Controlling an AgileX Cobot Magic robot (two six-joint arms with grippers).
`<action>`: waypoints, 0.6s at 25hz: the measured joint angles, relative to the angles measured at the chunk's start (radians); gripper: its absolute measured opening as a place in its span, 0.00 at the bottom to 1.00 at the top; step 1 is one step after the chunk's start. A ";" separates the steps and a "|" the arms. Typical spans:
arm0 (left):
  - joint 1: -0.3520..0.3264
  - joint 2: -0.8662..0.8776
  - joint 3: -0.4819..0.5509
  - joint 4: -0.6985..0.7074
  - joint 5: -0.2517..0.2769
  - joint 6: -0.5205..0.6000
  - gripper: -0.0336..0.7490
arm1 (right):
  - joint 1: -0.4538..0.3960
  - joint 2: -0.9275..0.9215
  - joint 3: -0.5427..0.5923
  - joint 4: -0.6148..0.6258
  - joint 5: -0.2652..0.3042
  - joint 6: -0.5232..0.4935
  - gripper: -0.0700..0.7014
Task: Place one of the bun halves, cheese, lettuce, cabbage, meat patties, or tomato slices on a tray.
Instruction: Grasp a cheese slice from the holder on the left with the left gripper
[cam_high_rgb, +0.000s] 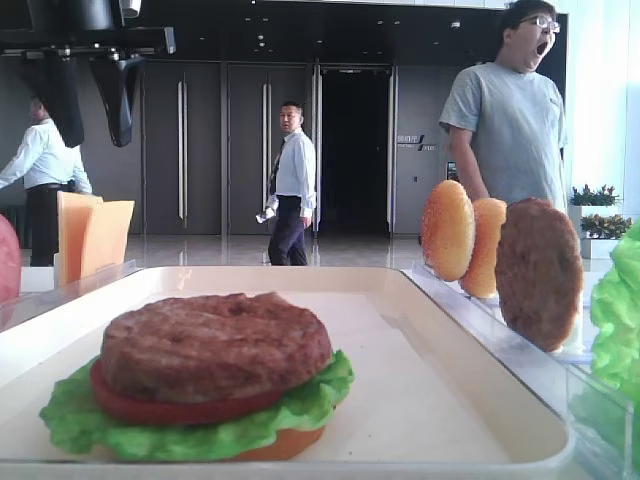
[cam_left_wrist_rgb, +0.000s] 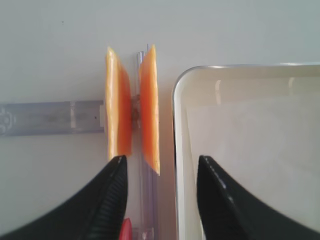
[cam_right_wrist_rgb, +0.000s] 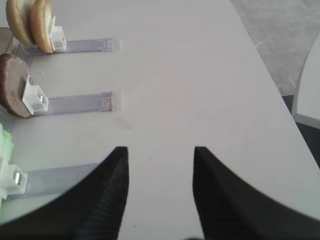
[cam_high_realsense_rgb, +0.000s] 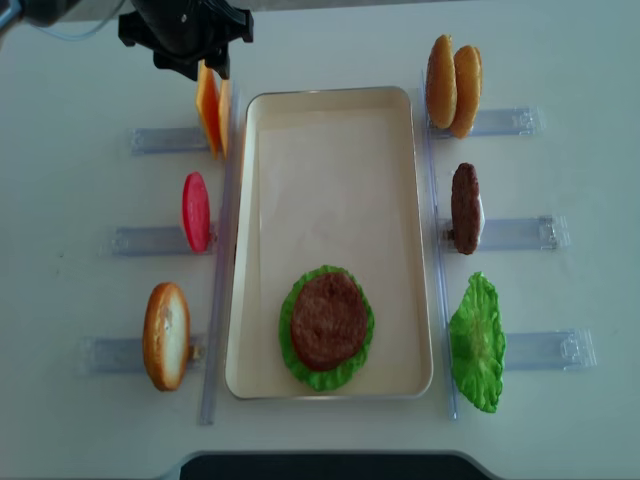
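Note:
Two cheese slices (cam_left_wrist_rgb: 149, 107) stand on edge in a clear rack just left of the cream tray (cam_left_wrist_rgb: 180, 150). My left gripper (cam_left_wrist_rgb: 161, 162) hangs open above them, and the slice nearer the tray is below the gap between its fingers. From overhead the left gripper (cam_high_realsense_rgb: 200, 55) is at the tray's far left corner, over the cheese (cam_high_realsense_rgb: 210, 115). On the tray (cam_high_realsense_rgb: 330, 180) lies a stack of lettuce (cam_high_realsense_rgb: 296, 350), tomato and a meat patty (cam_high_realsense_rgb: 326, 320). My right gripper (cam_right_wrist_rgb: 160, 155) is open over bare table, holding nothing.
Clear racks flank the tray. The left side has a tomato slice (cam_high_realsense_rgb: 196, 212) and a bun half (cam_high_realsense_rgb: 166, 335). The right side has two bun halves (cam_high_realsense_rgb: 453, 85), a patty (cam_high_realsense_rgb: 464, 208) and a lettuce leaf (cam_high_realsense_rgb: 478, 343). People stand in the background.

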 joint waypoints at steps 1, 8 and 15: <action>0.000 0.000 0.000 0.001 -0.012 -0.009 0.49 | 0.000 0.000 0.000 0.000 0.000 0.000 0.47; 0.000 0.026 0.000 0.008 -0.085 -0.065 0.49 | 0.000 0.000 0.000 0.000 0.000 0.000 0.46; 0.000 0.073 0.000 0.025 -0.106 -0.073 0.49 | 0.000 0.000 0.000 0.000 0.000 0.000 0.46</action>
